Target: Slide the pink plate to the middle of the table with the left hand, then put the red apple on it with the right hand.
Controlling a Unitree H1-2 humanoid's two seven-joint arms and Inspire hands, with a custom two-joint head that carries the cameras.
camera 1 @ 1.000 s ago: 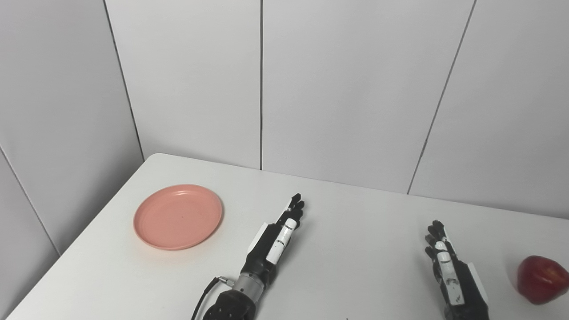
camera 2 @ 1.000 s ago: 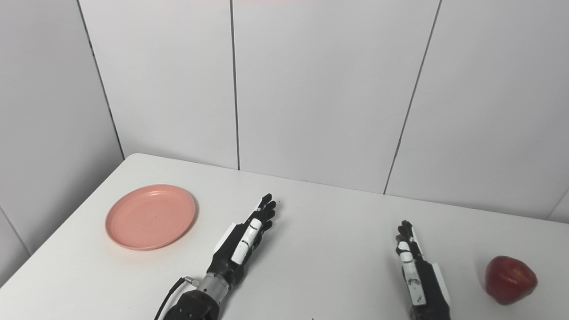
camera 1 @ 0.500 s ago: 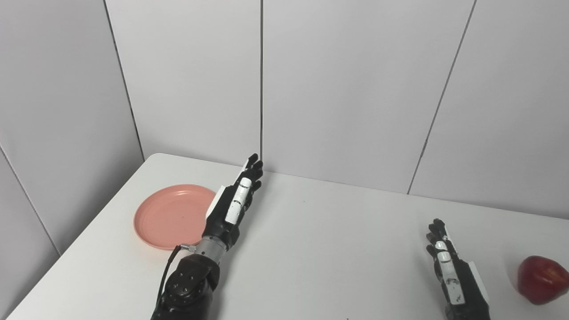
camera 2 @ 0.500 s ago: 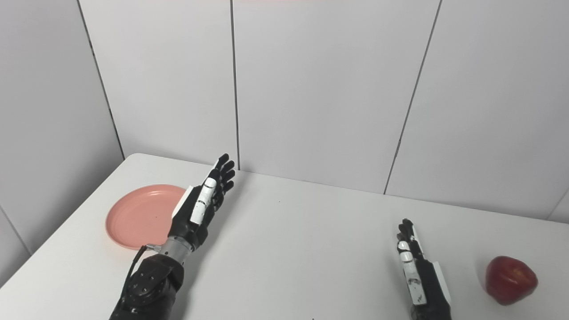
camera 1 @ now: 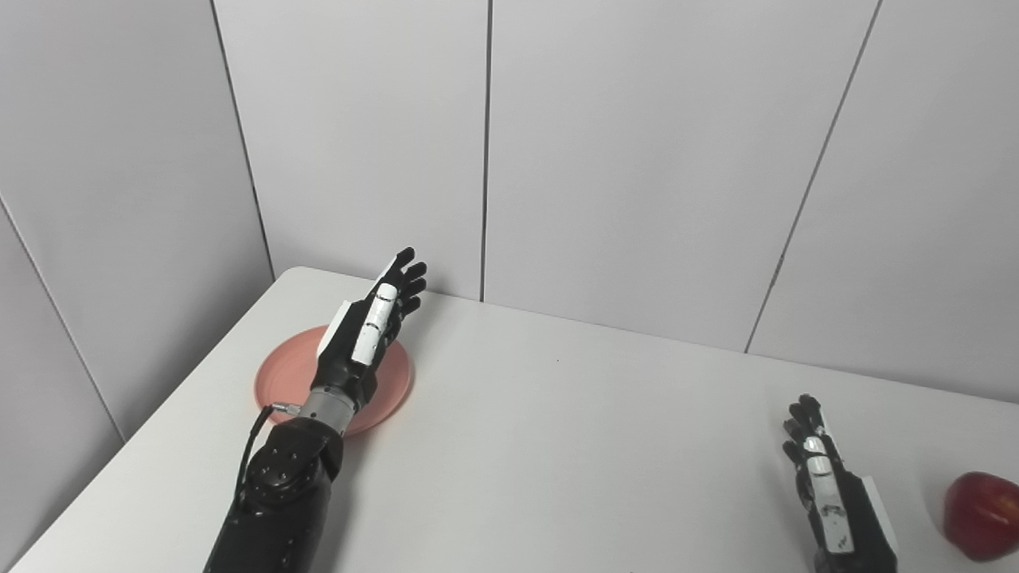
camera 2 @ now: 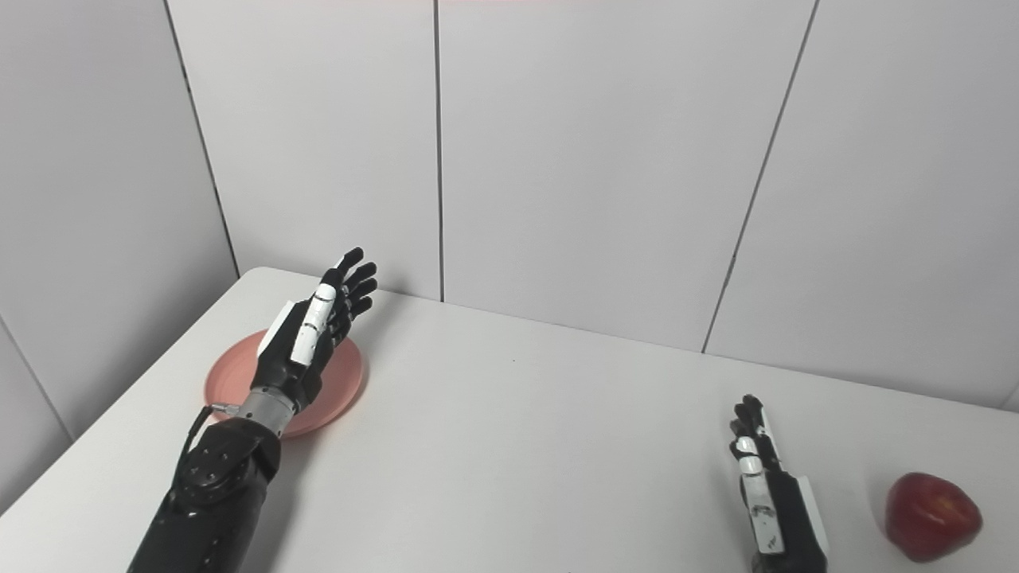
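Left hand (camera 1: 368, 334) raised over pink plate (camera 1: 394, 380) at desk's (camera 1: 557, 446) far-left corner, fingers spread, empty; swung left from mid-desk. Right hand (camera 1: 828, 489) flat, fingers extended (unmoved), near red apple (camera 1: 981, 515).

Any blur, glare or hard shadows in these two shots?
Left eye view: sharp, even light, soft shadow beside the left hand across the plate. Right eye view: small highlight on the apple, no glare on the table.

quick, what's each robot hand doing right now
Left robot hand: open, holding nothing, over the pink plate.
Right robot hand: open, holding nothing.
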